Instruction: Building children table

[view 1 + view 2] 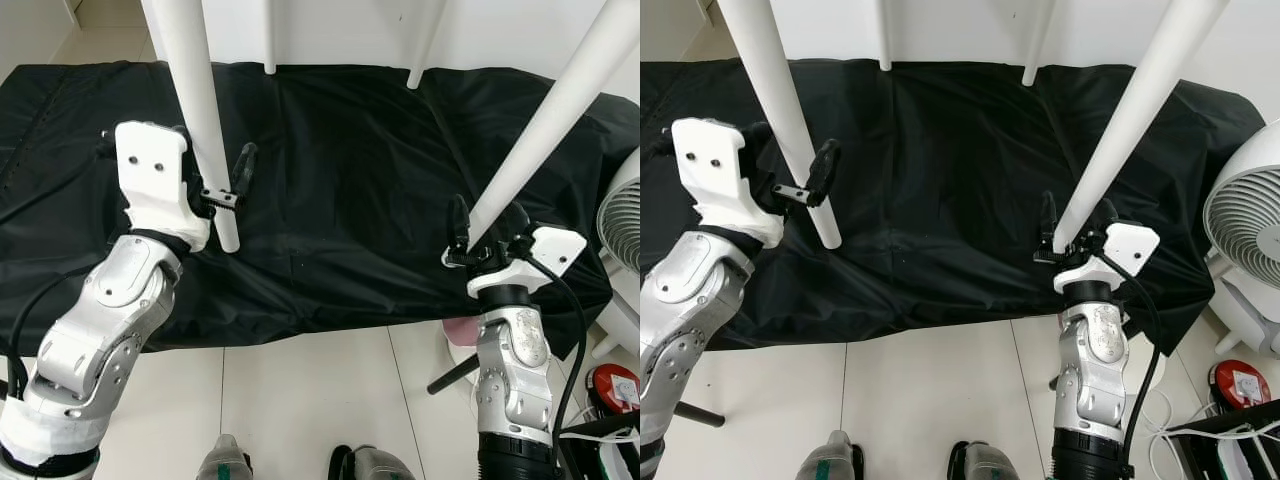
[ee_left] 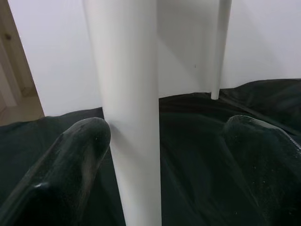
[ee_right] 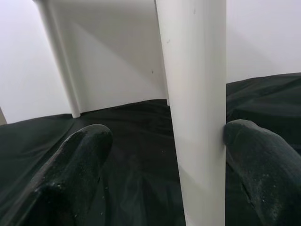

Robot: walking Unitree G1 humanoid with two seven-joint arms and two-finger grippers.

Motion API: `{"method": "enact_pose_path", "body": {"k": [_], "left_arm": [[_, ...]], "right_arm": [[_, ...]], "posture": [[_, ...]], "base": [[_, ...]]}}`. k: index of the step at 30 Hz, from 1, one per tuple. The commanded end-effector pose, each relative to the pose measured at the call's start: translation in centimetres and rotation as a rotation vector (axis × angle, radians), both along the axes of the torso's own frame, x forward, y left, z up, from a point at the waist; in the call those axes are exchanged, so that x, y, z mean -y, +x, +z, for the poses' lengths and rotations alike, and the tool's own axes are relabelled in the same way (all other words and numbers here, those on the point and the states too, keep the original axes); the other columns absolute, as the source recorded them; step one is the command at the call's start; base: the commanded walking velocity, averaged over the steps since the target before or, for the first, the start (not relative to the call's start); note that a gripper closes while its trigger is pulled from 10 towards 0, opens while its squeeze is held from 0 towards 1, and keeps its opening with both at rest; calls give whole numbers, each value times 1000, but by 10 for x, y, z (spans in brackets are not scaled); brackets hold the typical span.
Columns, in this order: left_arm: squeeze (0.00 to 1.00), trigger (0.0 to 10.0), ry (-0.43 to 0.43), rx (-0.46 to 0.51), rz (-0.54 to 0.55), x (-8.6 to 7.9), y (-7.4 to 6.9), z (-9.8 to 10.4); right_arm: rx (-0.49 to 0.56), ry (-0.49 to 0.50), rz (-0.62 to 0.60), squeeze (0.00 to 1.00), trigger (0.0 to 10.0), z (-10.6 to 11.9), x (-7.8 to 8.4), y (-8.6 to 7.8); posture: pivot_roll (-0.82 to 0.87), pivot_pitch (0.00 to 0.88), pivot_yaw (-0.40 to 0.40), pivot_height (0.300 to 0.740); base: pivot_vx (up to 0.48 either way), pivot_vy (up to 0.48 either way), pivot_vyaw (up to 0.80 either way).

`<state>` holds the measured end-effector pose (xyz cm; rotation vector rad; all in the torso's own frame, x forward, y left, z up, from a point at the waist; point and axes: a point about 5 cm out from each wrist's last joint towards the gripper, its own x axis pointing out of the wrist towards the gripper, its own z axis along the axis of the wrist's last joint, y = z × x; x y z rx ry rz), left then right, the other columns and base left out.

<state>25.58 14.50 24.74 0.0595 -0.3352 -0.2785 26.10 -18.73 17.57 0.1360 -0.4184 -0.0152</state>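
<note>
Four smooth white round legs show in my head view, all matte and tube-shaped, rising out of the top of the frame so the tabletop they belong to is cut off. I see the near left leg (image 1: 205,120) running from the upper left down to a blunt end left of centre, leaning slightly, its long axis near vertical. I see the near right leg (image 1: 545,125) slanting from the upper right corner down to right of centre. Two far legs (image 1: 268,35) end at the top centre, on the back edge of the black cloth (image 1: 340,200), a creased, faintly shiny sheet spread over a work table above the pale tiled floor (image 1: 300,400).

My left gripper (image 1: 222,182) has its fingers spread around the near left leg; in the wrist view one rounded black finger (image 2: 77,155) touches the tube and the other stands apart. My right gripper (image 1: 487,232) straddles the lower end of the near right leg, fingers apart, one pad (image 3: 256,155) against the tube, the other clear of it. That leg's foot is hidden behind the gripper.

A white fan (image 1: 622,225) is cropped at the right edge.
</note>
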Motion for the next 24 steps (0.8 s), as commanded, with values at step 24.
{"method": "enact_pose_path", "body": {"k": [24], "left_arm": [[0,10000,292,-120,-572,7,-47,-63]], "right_arm": [[-209,-290,823,0,10000,-30,-42,-34]], "posture": [[121,93,-44,740]], "base": [[0,0,0]]}}
